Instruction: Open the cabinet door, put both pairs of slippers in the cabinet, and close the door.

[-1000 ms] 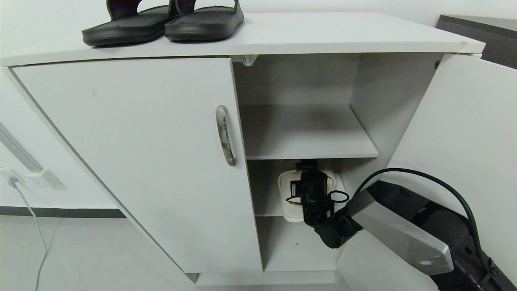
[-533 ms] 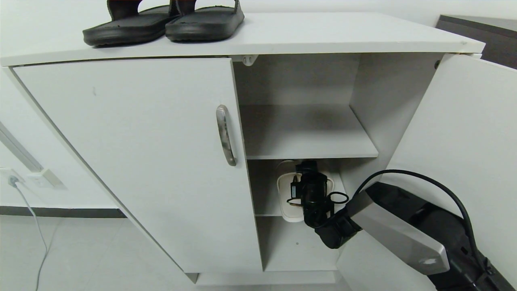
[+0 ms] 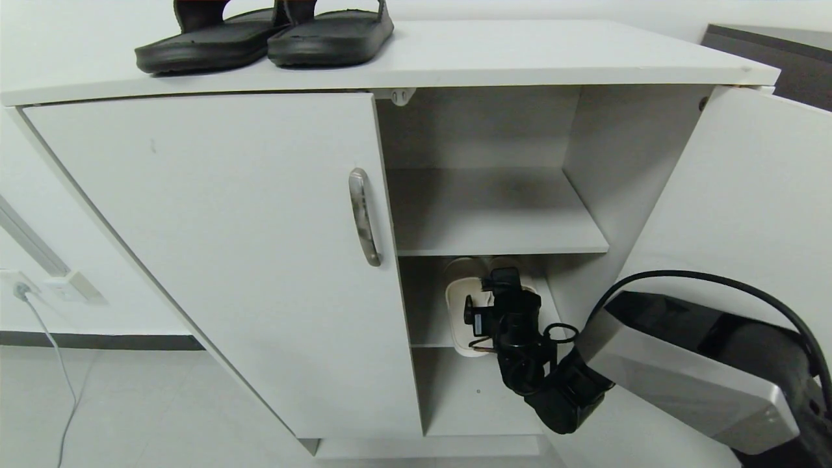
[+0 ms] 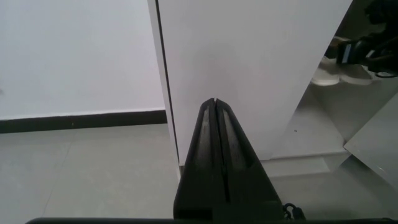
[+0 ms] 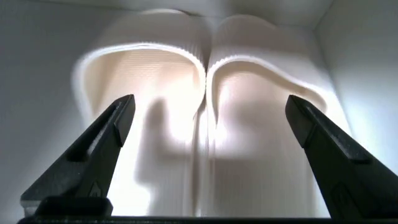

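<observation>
The 2 black slippers (image 3: 260, 39) up top get chopped off by the head view's upper edge, straps mostly gone. Also the white slippers (image 3: 457, 317) are mostly hidden behind the right gripper (image 3: 500, 281).

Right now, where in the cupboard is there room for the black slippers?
The grey upper shelf, between the closed left door and the white cabinet's right wall, is free. The bottom compartment's floor is bare too, but the right arm crosses its front. The middle shelf is crowded: the pair of white ribbed slippers, with the open right end effector at them.
</observation>
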`<state>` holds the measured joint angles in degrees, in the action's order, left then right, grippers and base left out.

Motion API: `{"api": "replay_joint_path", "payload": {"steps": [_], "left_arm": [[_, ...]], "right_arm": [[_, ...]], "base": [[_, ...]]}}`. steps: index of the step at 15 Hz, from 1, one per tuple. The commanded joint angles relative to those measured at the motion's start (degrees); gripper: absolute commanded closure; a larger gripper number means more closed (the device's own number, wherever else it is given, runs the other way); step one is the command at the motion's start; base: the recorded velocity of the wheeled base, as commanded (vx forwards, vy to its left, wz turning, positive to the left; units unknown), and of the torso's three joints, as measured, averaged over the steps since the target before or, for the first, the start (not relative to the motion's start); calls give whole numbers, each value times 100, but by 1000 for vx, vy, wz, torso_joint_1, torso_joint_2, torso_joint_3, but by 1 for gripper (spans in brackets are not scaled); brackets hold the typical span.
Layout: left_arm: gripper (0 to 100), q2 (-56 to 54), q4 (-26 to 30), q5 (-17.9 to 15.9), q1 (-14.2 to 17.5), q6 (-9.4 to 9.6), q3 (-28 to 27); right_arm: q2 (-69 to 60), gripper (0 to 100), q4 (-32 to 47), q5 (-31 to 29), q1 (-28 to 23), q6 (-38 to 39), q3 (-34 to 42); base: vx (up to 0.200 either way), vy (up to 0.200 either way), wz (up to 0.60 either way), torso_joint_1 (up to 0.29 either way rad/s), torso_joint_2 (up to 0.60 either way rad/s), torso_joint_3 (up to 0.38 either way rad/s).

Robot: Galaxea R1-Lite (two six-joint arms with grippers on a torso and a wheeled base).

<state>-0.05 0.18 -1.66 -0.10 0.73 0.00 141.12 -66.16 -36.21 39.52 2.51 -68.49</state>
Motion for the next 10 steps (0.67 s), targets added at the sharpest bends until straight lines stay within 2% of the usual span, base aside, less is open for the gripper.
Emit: {"api": "replay_joint_path", "payload": {"steps": [1, 5, 10], "left_arm": [[100, 5, -1, -1, 1, -3, 0], [100, 5, -1, -1, 1, -3, 0], [100, 5, -1, -1, 1, -12, 0]], "right_arm": [[-867, 0, -442, -9, 337, 13, 1109], [-1587, 0, -1206, -9, 891, 56, 2639], [-1623, 0, -1277, -9, 935, 13, 2744]], "base": [[0, 0, 0, 0, 0, 0], [0, 0, 0, 0, 0, 0], [0, 0, 0, 0, 0, 0]]}}
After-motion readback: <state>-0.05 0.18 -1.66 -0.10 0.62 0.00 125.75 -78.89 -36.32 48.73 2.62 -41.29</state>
